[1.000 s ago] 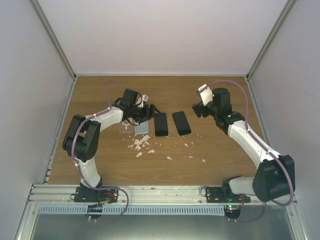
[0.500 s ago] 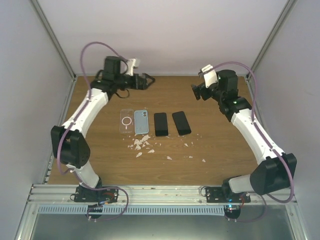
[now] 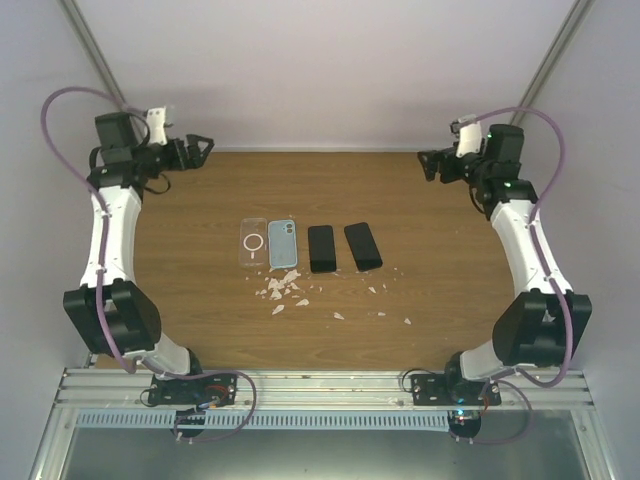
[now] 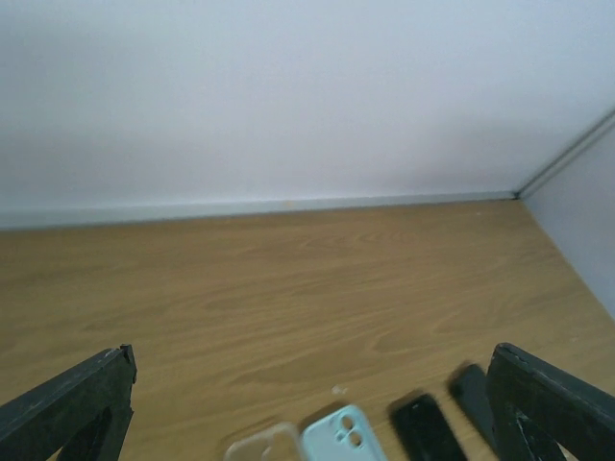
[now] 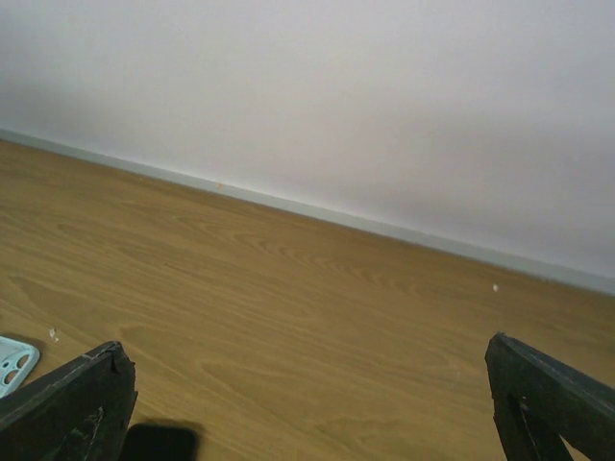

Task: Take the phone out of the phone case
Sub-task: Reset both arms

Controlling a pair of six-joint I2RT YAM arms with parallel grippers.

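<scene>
Four flat items lie in a row mid-table: a clear case (image 3: 253,242), a light blue case (image 3: 283,243), and two black phones (image 3: 321,248) (image 3: 362,245). In the left wrist view the clear case (image 4: 264,444), the blue case (image 4: 343,434) and the black phones (image 4: 424,427) show at the bottom edge. My left gripper (image 3: 200,147) is raised at the far left corner, open and empty. My right gripper (image 3: 430,163) is raised at the far right, open and empty. In the right wrist view the blue case's corner (image 5: 12,363) and one black phone (image 5: 159,444) show.
Small white scraps (image 3: 282,290) are scattered on the wood in front of the cases and phones. White walls close off the table at the back and sides, near both grippers.
Both arms have lifted away from the row and swung outward to the far corners, the left from the blue case. The cases and phones lie where they were.
</scene>
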